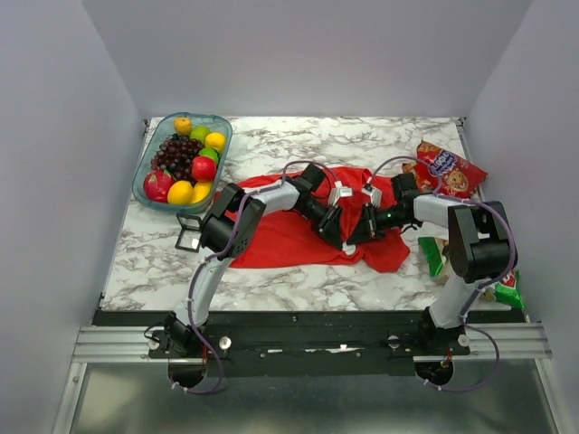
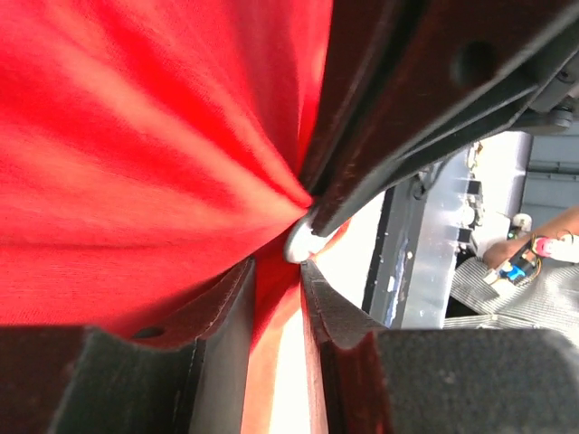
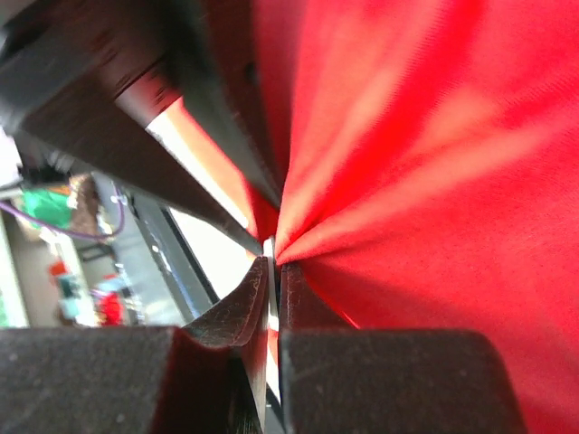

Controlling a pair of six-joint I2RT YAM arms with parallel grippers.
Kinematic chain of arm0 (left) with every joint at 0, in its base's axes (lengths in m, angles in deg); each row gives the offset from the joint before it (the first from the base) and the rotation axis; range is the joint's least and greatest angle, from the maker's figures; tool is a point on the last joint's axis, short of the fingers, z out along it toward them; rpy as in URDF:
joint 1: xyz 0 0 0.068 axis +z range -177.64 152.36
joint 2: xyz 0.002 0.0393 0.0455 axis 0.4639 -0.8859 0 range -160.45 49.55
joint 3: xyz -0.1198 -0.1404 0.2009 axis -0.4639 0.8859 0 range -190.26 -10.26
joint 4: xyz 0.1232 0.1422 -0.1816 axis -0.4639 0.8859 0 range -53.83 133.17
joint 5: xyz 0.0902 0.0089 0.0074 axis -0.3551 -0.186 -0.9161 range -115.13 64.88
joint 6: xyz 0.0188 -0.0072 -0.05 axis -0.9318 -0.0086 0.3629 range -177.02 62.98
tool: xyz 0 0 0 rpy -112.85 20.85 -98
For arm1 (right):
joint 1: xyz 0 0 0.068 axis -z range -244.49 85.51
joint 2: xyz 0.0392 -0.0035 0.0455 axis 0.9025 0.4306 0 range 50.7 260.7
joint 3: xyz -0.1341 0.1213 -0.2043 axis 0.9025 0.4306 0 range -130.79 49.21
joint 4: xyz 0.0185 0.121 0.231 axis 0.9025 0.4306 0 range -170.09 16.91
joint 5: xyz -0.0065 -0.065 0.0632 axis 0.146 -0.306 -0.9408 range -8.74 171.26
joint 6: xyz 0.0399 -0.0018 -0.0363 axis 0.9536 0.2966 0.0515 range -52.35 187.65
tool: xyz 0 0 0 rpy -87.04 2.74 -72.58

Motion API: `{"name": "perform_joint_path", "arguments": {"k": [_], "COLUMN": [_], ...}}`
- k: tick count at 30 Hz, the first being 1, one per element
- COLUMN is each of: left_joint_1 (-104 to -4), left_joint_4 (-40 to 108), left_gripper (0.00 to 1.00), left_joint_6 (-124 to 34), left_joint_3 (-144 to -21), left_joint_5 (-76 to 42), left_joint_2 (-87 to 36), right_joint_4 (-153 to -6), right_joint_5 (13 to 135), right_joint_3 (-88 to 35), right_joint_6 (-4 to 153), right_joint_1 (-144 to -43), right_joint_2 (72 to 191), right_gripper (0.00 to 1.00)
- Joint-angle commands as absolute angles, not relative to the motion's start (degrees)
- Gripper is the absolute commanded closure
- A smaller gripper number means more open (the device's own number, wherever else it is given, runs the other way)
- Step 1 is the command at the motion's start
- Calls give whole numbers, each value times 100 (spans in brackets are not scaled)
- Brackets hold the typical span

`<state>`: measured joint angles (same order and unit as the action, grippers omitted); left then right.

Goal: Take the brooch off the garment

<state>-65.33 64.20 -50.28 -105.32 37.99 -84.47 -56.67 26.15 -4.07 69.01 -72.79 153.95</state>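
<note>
The red T-shirt garment (image 1: pixel 280 237) lies crumpled in the middle of the marble table. Both grippers meet over its right part. My left gripper (image 1: pixel 339 231) is part open around a fold of the red cloth (image 2: pixel 136 136); its jaws (image 2: pixel 278 267) are around the cloth just below the brooch (image 2: pixel 301 240), a small whitish disc. My right gripper (image 1: pixel 366 224) is shut on the brooch's thin white edge (image 3: pixel 270 251), with the cloth (image 3: pixel 434 136) bunched tight against its fingertips (image 3: pixel 274 267). In the top view the brooch shows white between the grippers.
A green basket of fruit (image 1: pixel 181 161) stands at the back left. A black square frame (image 1: pixel 188 233) lies left of the shirt. A red snack bag (image 1: pixel 450 170) lies at the back right, and green packets (image 1: pixel 434 255) lie near the right arm.
</note>
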Motion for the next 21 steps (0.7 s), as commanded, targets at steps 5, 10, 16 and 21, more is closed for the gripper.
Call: {"name": "perform_joint_path", "arguments": {"k": [5, 10, 16, 21], "left_joint_1": [-6508, -6508, -6578, -6613], "left_joint_4": [5833, 5367, 5331, 5322], "left_gripper": [62, 62, 76, 99], "left_joint_6": [-4877, -4420, -4401, -4419], "left_joint_3": [-10553, -10430, -10412, -10351], "left_joint_5": [4404, 4773, 4809, 5028], "left_joint_2": [-8132, -8123, -8114, -8106], "right_joint_4": [-5935, -5996, -6207, -6207], "right_joint_5": [1736, 1929, 1904, 1974], "right_joint_3": [-28, 7, -54, -107], "right_joint_6": [6431, 6527, 6747, 6949], "right_joint_1": [-7320, -7319, -7319, -7311], "right_joint_2": [14659, 14668, 14791, 14818], "right_gripper": [88, 87, 87, 86]}}
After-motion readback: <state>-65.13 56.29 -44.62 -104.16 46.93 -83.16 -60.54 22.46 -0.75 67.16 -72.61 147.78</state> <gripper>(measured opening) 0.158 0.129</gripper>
